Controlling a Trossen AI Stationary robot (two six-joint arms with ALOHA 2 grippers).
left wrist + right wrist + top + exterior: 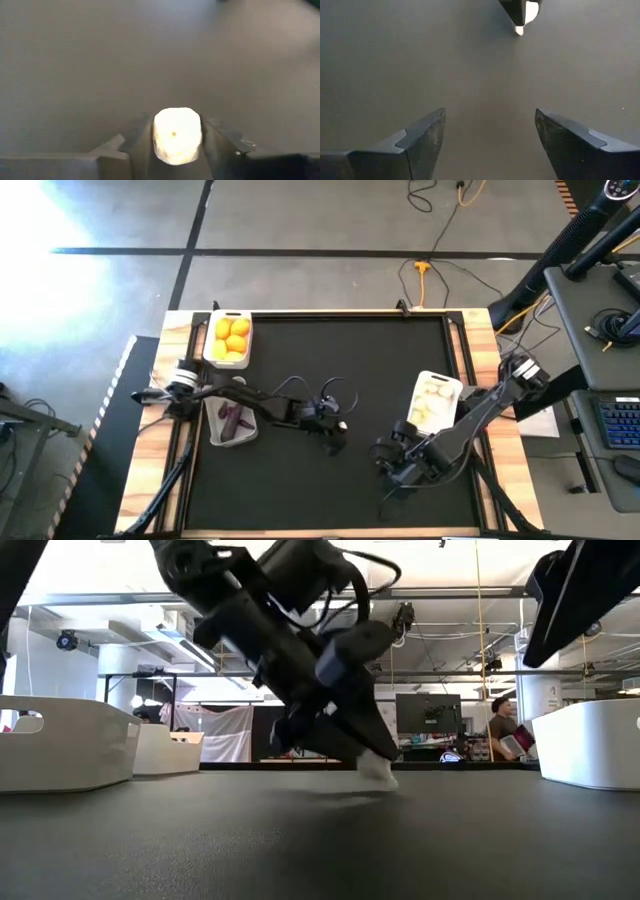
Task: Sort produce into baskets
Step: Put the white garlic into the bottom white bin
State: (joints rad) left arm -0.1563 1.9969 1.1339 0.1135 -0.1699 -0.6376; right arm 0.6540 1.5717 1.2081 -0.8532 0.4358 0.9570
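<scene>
Left wrist view is showing a white garlic bulb being squeezed between the two dark fingers of the left gripper, low over the middle of the black table. Little and light is how the bulb is looking, hard and bumpy too, so it is best being held across its fat middle, where it is likely being kept from slipping out. Over by the basket with the other garlic, the right gripper is being kept wide apart with nothing in it.
</scene>
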